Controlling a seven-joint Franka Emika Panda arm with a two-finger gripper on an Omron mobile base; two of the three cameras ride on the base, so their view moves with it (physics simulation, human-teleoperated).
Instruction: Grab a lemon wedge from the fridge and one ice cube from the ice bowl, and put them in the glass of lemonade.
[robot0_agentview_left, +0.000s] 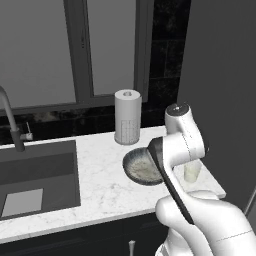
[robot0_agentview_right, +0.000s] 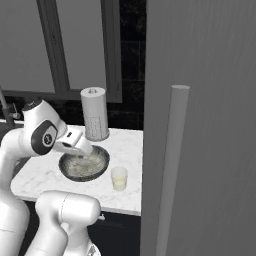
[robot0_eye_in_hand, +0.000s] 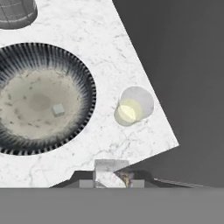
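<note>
Hand view shows the gripper (robot0_eye_in_hand: 111, 177) clenched on a pale ice cube (robot0_eye_in_hand: 108, 171), the glass of lemonade (robot0_eye_in_hand: 132, 106) at one o'clock, beside the ice bowl (robot0_eye_in_hand: 85, 78); centre over its mouth before releasing.

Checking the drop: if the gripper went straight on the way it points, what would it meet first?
Probably bare marble counter between the ice bowl and the glass of lemonade; the shut gripper holds a pale cube. Depth is unclear.
</note>
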